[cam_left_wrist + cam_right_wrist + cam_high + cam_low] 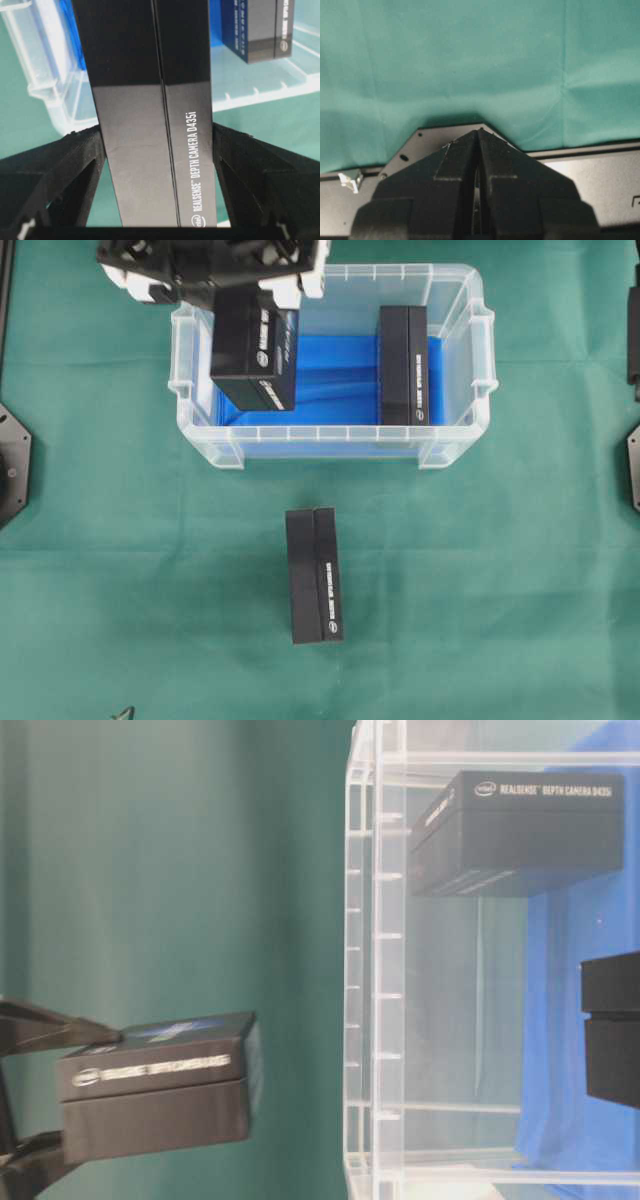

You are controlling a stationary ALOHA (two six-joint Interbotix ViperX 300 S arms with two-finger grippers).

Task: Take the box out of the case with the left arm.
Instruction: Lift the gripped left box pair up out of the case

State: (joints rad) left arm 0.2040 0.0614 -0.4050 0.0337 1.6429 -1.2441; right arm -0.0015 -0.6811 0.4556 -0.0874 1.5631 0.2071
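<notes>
Case point(330, 440), upper centre: one black box point(403, 365) on its blue lining. Left pincer point(157, 150) grips a second box point(255, 350) above it. Right pincer point(479, 150) clenched, empty.

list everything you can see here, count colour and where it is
case: one, clear plastic with blue lining, upper middle of the green cloth
held box: one, black, gripped by the left end effector over the case's left part
box in case: one, black, on the lining at the right
box on cloth: one, black, in front of the case
cloth: one, green, covering the table
left end effector: one, black, fingers pressed on the held box's sides
right end effector: one, black, shut, over cloth
</notes>
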